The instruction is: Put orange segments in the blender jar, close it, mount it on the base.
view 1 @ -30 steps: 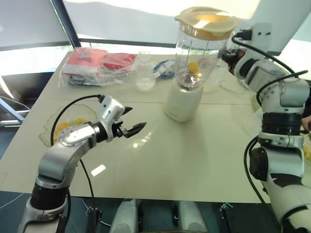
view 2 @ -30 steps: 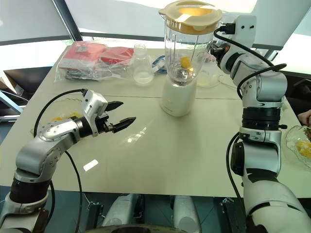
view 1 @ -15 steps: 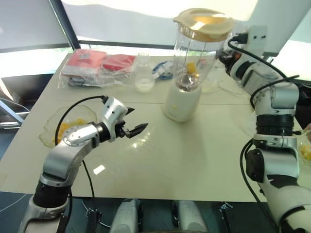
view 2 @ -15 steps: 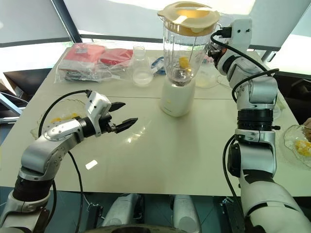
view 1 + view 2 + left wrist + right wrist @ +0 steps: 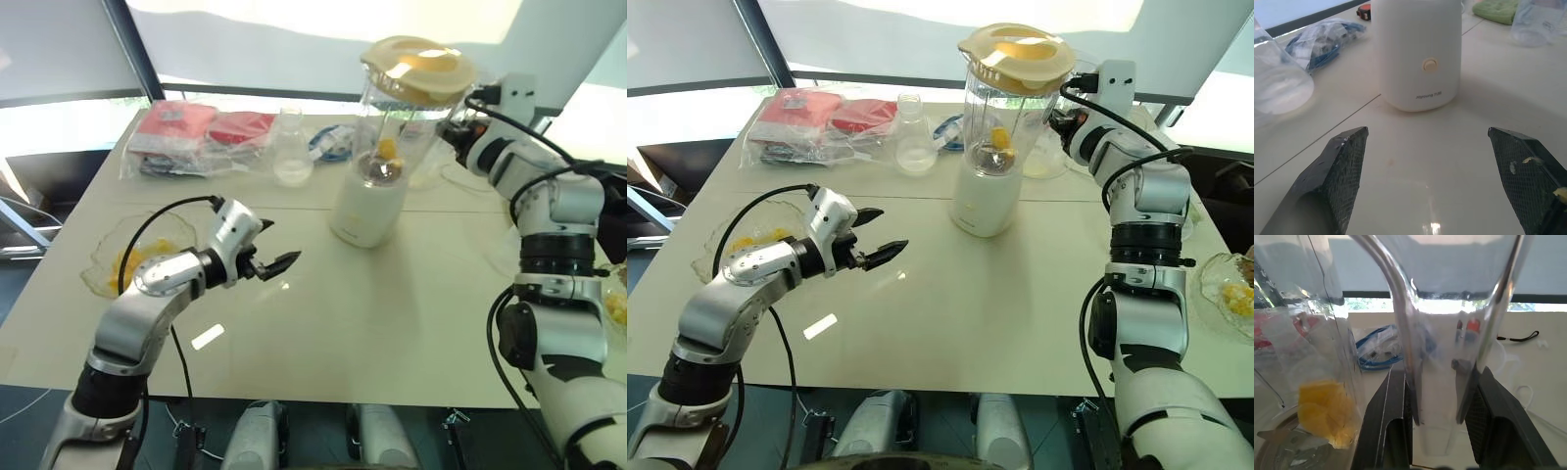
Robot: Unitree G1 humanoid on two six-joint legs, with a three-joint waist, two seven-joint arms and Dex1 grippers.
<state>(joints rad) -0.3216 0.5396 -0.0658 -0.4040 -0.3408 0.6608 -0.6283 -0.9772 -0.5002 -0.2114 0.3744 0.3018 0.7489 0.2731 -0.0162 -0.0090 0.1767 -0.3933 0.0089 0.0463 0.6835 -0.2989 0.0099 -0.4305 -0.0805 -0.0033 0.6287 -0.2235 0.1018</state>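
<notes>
Head cameras show you the lidded blender jar (image 5: 1004, 108) on its base (image 5: 978, 201) near the worktop's (image 5: 1019, 313) far edge. Left wrist: your left pincer (image 5: 1427, 134) gapes, base ahead, well apart. Right wrist: your right pincer (image 5: 1440, 377) clamps the jar's handle (image 5: 1400, 333); orange segments (image 5: 1327, 411) lie inside.

You face a pale table beside bright windows.
Your cream table (image 5: 411, 333) has a seam across it and daylight glaring off its top. Behind it, white blinds (image 5: 59, 49) cover the windows, split by a dark slanted post (image 5: 132, 44). The floor (image 5: 29, 431) is dark.
</notes>
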